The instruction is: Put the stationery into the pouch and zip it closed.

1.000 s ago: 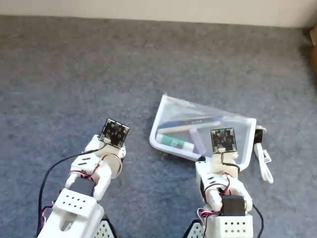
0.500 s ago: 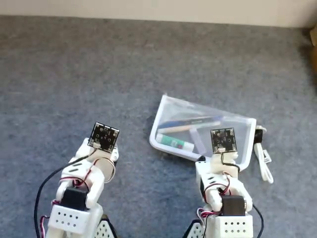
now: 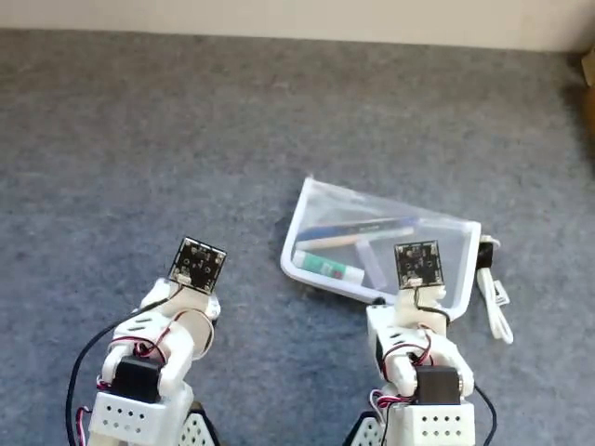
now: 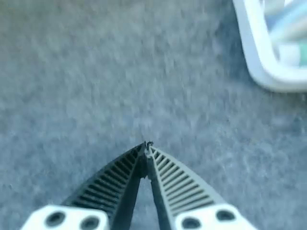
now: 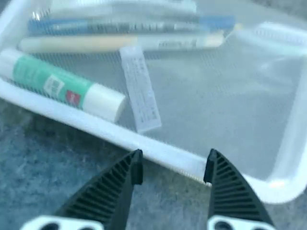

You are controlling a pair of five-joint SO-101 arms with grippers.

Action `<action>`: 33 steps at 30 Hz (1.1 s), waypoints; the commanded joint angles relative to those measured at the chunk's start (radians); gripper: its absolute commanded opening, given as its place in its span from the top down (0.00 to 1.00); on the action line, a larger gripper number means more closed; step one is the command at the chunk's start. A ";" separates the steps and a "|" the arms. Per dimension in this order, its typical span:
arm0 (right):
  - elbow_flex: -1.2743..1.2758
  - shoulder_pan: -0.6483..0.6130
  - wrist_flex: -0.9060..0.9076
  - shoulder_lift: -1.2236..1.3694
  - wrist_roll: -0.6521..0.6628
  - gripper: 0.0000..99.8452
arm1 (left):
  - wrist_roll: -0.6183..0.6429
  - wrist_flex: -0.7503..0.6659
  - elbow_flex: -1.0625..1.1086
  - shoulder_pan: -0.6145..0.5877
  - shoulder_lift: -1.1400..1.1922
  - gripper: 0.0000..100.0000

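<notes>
Hovering with jaws apart, your right claw sits at the near edge of the clear pouch, glue stick and pens lying inside. Your left claw is pinched together over the grey worktop, near the pouch's corner.

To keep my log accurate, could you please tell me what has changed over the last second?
The left end effector drew back toward its base, away from the pouch, shut and empty. Nothing was taken or released. The right end effector kept its place, open at the pouch's near edge; the pouch, its stationery and the white cable did not move.
</notes>
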 commanded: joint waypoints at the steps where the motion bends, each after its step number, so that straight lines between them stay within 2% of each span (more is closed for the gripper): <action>1: 0.156 0.010 0.081 -0.007 0.009 0.80 | 0.009 0.144 0.022 -0.012 -0.019 0.99; 5: 0.156 0.010 0.084 -0.008 0.006 0.80 | 0.009 0.196 0.022 -0.012 -0.019 0.99; 33: 0.156 0.010 0.084 -0.008 0.011 0.80 | 0.009 0.196 0.022 -0.012 -0.019 0.99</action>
